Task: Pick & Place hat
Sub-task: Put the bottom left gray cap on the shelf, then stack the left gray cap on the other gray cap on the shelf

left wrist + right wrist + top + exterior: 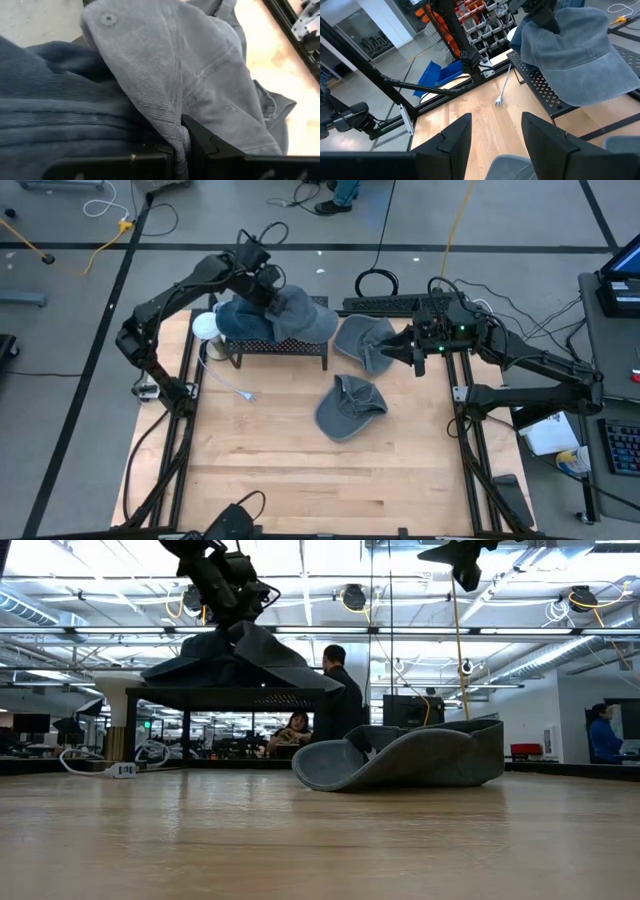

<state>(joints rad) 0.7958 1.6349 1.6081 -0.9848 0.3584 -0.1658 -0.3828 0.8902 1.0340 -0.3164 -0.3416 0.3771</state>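
I have the left gripper [268,288] over the black perforated metal rack [285,346] at the table's far left side, its fingers [200,135] pinched tight on a fold of the grey hat [300,315]. That hat is soft ribbed cotton with a button at its crown, draped over the rack top on a darker blue folded cap [240,320]. A white round object [205,326] sits just beside the rack's left end. On the bare wooden table [280,460] lie 2 more grey hats: 1 [365,342] just right of the rack, 1 [350,408] nearer the middle, brim curled upward. The right gripper [400,352] hovers above the first of these, fingers [455,137] spread apart and gripping nothing. In the low view, people [340,690] show in the room behind.
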